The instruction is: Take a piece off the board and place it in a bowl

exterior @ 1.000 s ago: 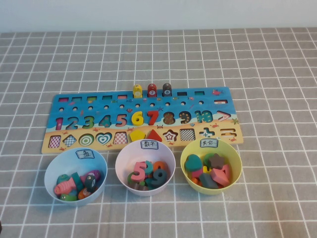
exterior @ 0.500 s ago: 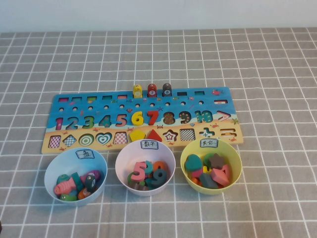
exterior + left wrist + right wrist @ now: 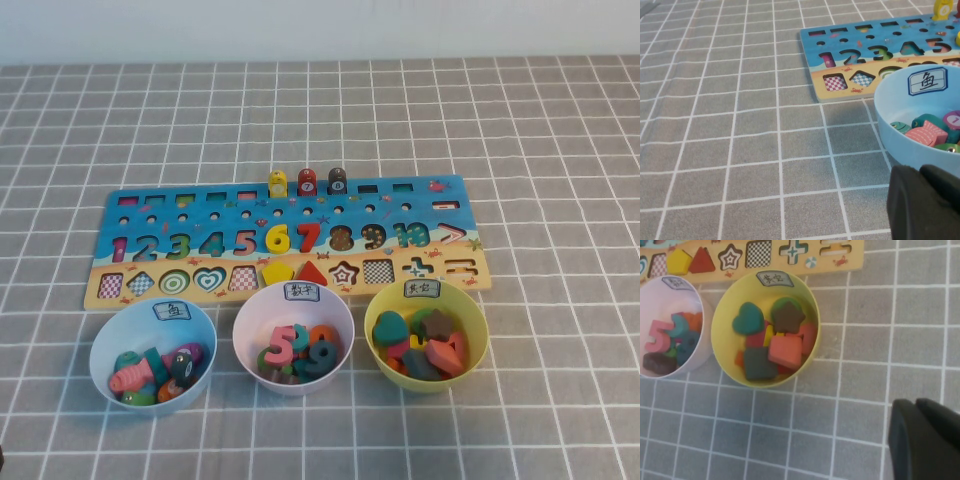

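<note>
Tablecloth (image 3: 560,130): grey grid | left gripper (image 3: 925,205), right gripper (image 3: 925,440): above it

A grey cloth with a white grid covers the tabletop (image 3: 560,130) edge to edge; beyond its far edge stands a plain pale wall (image 3: 320,28), evenly lit
</note>
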Robot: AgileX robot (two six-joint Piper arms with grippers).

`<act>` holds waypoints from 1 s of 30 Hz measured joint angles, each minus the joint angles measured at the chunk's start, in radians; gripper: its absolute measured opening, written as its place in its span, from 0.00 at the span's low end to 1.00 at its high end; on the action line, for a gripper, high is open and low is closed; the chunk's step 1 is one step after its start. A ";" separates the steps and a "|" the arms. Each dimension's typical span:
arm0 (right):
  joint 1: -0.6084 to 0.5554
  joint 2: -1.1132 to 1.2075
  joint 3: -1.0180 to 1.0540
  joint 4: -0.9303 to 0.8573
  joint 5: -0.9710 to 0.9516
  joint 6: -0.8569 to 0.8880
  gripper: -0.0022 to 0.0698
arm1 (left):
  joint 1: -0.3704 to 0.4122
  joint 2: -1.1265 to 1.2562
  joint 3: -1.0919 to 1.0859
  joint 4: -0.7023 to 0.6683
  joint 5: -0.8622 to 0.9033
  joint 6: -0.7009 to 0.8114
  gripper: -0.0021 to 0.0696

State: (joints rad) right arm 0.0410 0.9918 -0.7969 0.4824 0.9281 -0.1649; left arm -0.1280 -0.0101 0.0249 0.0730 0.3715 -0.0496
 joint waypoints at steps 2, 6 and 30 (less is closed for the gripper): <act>0.028 0.084 -0.058 -0.009 0.002 -0.005 0.01 | 0.000 0.000 0.000 0.000 0.000 0.000 0.03; 0.146 0.244 -0.173 -0.042 -0.015 0.006 0.01 | 0.000 0.000 0.000 0.000 0.000 0.000 0.03; 0.501 1.163 -1.245 -0.321 0.160 0.341 0.33 | 0.000 0.000 0.000 0.000 0.000 0.000 0.03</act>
State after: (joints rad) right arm 0.5417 2.1549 -2.0416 0.1615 1.0876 0.1756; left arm -0.1280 -0.0101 0.0249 0.0730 0.3715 -0.0496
